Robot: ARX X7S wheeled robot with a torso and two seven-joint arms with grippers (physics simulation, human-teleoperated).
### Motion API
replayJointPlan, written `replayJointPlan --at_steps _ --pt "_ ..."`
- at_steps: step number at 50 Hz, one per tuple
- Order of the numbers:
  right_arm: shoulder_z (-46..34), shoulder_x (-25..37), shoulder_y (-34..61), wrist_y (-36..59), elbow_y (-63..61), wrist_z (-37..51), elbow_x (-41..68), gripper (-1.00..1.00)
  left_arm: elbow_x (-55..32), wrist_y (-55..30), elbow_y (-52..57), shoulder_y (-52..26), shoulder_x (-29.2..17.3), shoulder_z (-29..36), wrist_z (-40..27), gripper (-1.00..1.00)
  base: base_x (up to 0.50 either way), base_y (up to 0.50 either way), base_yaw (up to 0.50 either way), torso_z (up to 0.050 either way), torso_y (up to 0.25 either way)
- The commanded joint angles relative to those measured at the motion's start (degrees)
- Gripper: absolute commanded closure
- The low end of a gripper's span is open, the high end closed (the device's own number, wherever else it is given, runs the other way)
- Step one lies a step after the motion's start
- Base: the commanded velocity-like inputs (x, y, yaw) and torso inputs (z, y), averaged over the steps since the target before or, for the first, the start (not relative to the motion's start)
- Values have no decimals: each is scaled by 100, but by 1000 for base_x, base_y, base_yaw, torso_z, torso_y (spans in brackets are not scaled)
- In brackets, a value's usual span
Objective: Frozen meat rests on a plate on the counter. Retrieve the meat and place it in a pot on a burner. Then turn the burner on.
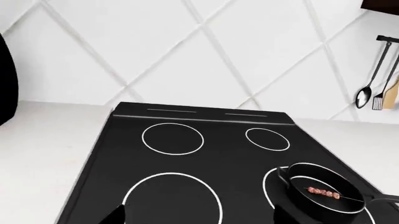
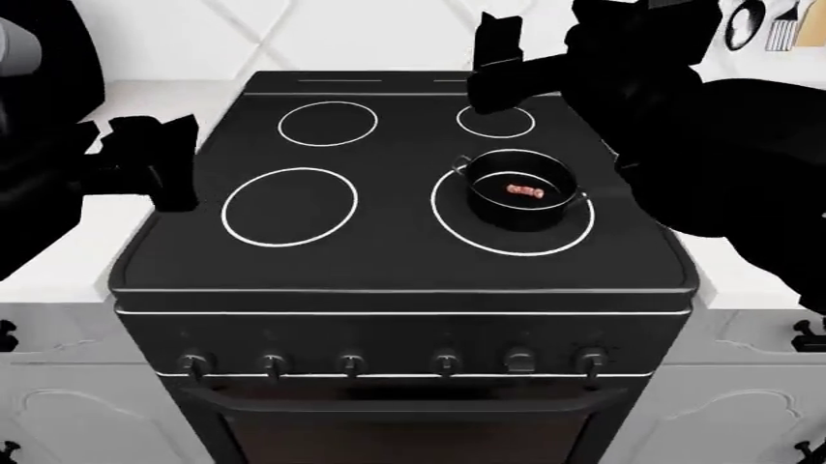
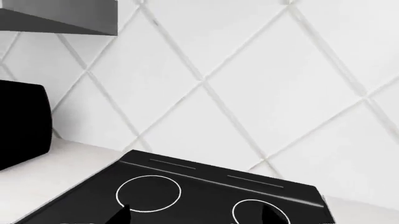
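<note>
Readable text: none on any surface in any view.
Black glass cooktop point(image 2: 387, 242): only plain white rings and two thin pale lines at its back edge, no lettering.
Row of small dark round knobs point(image 2: 351, 363) on the stove front: no numbers or marks legible.
Small round black metal pot point(image 2: 519, 198): no brand visible.

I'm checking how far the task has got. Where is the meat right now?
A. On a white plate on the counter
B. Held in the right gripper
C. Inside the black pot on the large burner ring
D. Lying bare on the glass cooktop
C: the meat lies inside the pot, which stands within the burner ring.
</note>
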Motion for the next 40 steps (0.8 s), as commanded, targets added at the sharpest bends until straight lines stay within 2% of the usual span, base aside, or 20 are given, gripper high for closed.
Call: replayJointPlan --at_steps 1,15,23,35,40 --pt "-33 13 -52 -69 -93 -93 -82 -100 14 107 161 192 -59 -122 -44 -100 0 500 0 0 0" --pt "-18 -33 -83 -108 -33 -83 -55 -100 13 127 178 156 -65 -92 -56 -100 0 500 0 0 0" --pt "120 -18 -188 -197 -34 72 94 -100 -13 205 235 164 -18 -116 -85 -100 0 0 0 0 0" --pt "192 21 -335 -306 -187 233 125 -100 188 375 574 212 47 -315 79 -100 -500 37 0 0 0" --pt "227 22 -419 -449 -219 213 32 -100 842 386 906 400 84 -378 511 -100 -95 2 0 0 0"
